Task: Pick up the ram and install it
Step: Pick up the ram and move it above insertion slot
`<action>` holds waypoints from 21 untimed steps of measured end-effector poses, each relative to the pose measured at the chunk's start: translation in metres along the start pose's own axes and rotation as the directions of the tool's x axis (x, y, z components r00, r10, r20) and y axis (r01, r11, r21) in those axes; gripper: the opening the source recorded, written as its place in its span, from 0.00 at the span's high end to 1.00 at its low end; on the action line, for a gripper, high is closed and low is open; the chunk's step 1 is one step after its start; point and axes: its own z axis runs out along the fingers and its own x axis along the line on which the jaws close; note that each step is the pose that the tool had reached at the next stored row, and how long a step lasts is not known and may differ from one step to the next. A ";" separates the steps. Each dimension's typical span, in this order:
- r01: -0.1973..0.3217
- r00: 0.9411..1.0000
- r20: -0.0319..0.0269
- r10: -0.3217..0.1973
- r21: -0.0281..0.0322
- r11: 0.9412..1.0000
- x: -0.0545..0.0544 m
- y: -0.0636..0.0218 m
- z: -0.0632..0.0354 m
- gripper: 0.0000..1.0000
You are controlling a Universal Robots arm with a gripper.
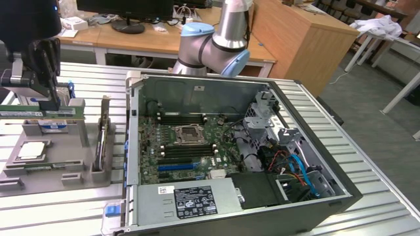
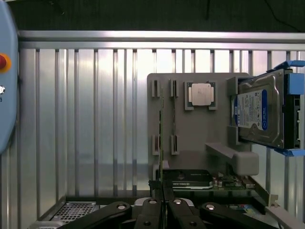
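My gripper (image 1: 47, 104) hangs at the exterior view's left, above the grey parts holder (image 1: 66, 152). It is shut on the ram (image 1: 19, 113), a long thin green stick held level well above the holder. In the wrist view the ram (image 2: 161, 143) shows edge-on as a thin line running out from between the closed black fingertips of the gripper (image 2: 162, 206), over the holder's slots (image 2: 155, 143). The open computer case (image 1: 315, 196) lies to the exterior view's right, and its motherboard's black memory slots (image 1: 180, 118) sit beside the processor socket (image 1: 187, 133).
The holder also carries a silver-topped processor (image 1: 31, 150), a hard drive with a blue label (image 2: 262, 109), an upright expansion card (image 1: 102, 142) and another green stick (image 1: 46, 167). The arm's base (image 1: 217, 44) stands behind the case. Everything rests on a ribbed metal table (image 1: 367, 162).
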 end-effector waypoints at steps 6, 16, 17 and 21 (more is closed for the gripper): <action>0.000 1.000 0.000 0.000 0.000 1.000 0.000 -0.0066 0.0000 0.88; 0.000 1.000 0.000 0.000 0.000 1.000 0.000 -0.0153 -0.0001 0.88; 0.000 1.000 0.000 0.000 0.000 1.000 0.000 -0.0161 -0.0001 0.88; 0.000 1.000 0.000 0.000 0.000 1.000 -0.001 -0.0188 -0.0001 0.88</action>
